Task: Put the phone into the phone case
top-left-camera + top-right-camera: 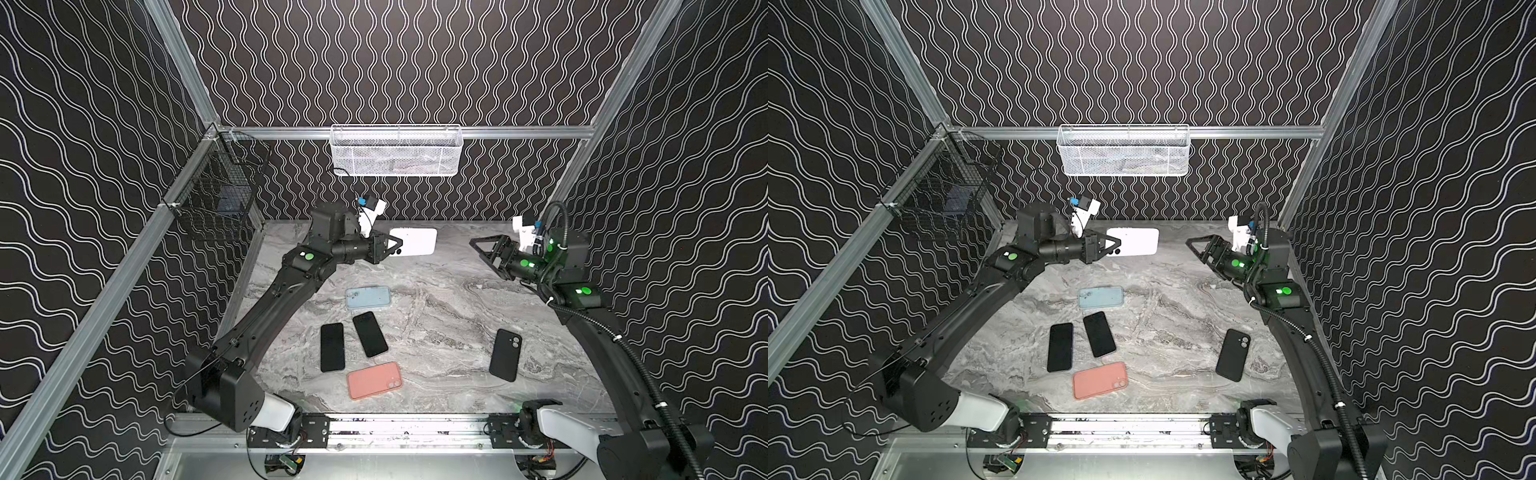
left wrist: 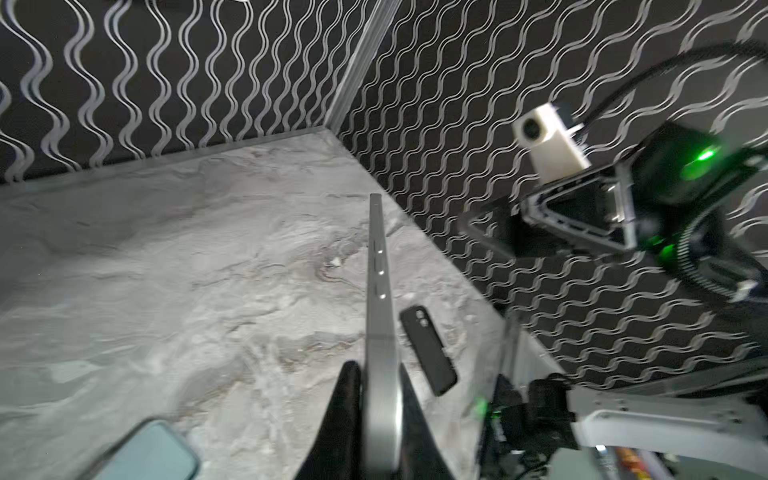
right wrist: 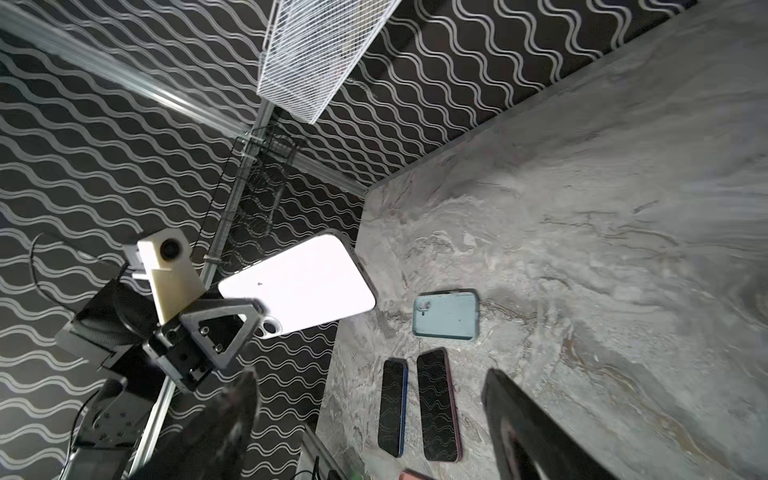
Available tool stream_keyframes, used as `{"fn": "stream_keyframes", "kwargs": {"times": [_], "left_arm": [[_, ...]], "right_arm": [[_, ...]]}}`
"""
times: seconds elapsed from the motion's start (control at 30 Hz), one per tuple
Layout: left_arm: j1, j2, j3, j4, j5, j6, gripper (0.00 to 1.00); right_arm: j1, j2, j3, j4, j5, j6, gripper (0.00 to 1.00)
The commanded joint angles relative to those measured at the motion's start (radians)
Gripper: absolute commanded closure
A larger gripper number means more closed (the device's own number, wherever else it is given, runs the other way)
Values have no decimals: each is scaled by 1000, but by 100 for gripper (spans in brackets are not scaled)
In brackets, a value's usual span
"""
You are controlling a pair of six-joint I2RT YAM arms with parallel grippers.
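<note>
The left tool (image 1: 398, 245) was clamped on the white phone (image 1: 415, 241), gripping it by the end that carries the camera lenses. The phone was held up off the surface (image 1: 449, 291) over its far middle part, long axis running left to right, with the rest of the body sticking out to the right of the tool. In both top views its white back faced up toward the camera. In the left wrist view it was seen edge-on, the side buttons showing, with a dark finger (image 2: 345, 415) pressed against each flat face.

The right tool (image 1: 478, 249) hung at the far right, pointing left toward the phone but well apart from it. Its fingers stood wide apart with nothing between them; the right wrist view showed one finger (image 3: 523, 424) on each side of the frame.

On the surface in the middle lay a light blue case (image 1: 368, 297), inside up. Just nearer were two black phones, one (image 1: 332, 347) on the left and one (image 1: 370, 334) beside it, tilted, both screen up. Nearer again lay a coral case (image 1: 375, 380), inside up. A black case (image 1: 505, 354) lay alone to the right, inside up, apart from the others.

A white mesh basket (image 1: 396, 151) hung on the far wall and a black wire basket (image 1: 220, 195) on the left rail.
</note>
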Motion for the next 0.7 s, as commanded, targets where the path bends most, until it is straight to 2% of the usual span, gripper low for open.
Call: {"fn": "stream_keyframes", "kwargs": {"times": [0.0,0.17,0.2,0.3,0.4,0.47,0.53,0.67], "left_arm": [[-13,-4,-31,8,-44,372,100],[-21,-113,-246,347,-48,601,100],[-22,-132,-277,400,-21,669,100],[-43,-162,-321,457,12,840,100],[-69,-179,-344,445,75,1034,100],[-102,-195,-378,456,70,1165,100],[-138,-194,-393,490,20,1208,100],[-177,-191,-386,501,-1,1239,100]], "right_arm": [[-10,20,33,-120,-2,-21,13],[-21,59,61,-118,-81,-8,12],[-23,66,65,-110,-102,-2,12],[-26,92,78,-96,-185,22,11],[-27,130,75,-69,-301,73,11],[-26,155,61,-35,-377,118,11],[-26,175,48,-3,-430,162,12],[-25,189,-18,137,-485,290,13]]}}
